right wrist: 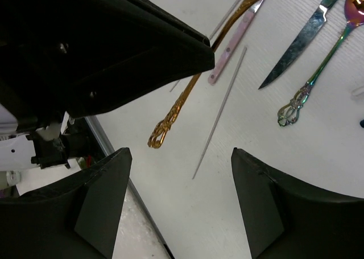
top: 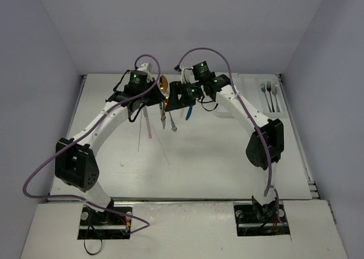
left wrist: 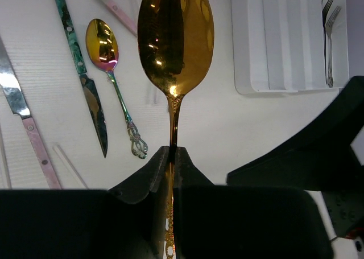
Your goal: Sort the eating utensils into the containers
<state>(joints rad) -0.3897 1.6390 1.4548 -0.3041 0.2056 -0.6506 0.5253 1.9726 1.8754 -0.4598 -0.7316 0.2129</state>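
Note:
My left gripper [left wrist: 172, 153] is shut on the neck of a gold spoon [left wrist: 175, 37] and holds it above the table, bowl pointing away. The same gold spoon [top: 163, 85] shows between the two wrists in the top view. My right gripper [right wrist: 181, 153] is open with nothing between its fingers. The spoon's ornate gold handle end [right wrist: 165, 128] hangs just ahead of it and to the left. The white compartment tray [top: 265, 102] lies at the far right with three utensils [top: 269, 91] in it; two silver forks [left wrist: 329, 37] show there.
On the table below lie a rainbow spoon [left wrist: 108, 60], a teal-handled knife [left wrist: 85, 82], a pink-handled knife [left wrist: 28, 134] and a thin pale stick [right wrist: 219, 111]. The left gripper's black body [right wrist: 114, 42] fills the upper left of the right wrist view.

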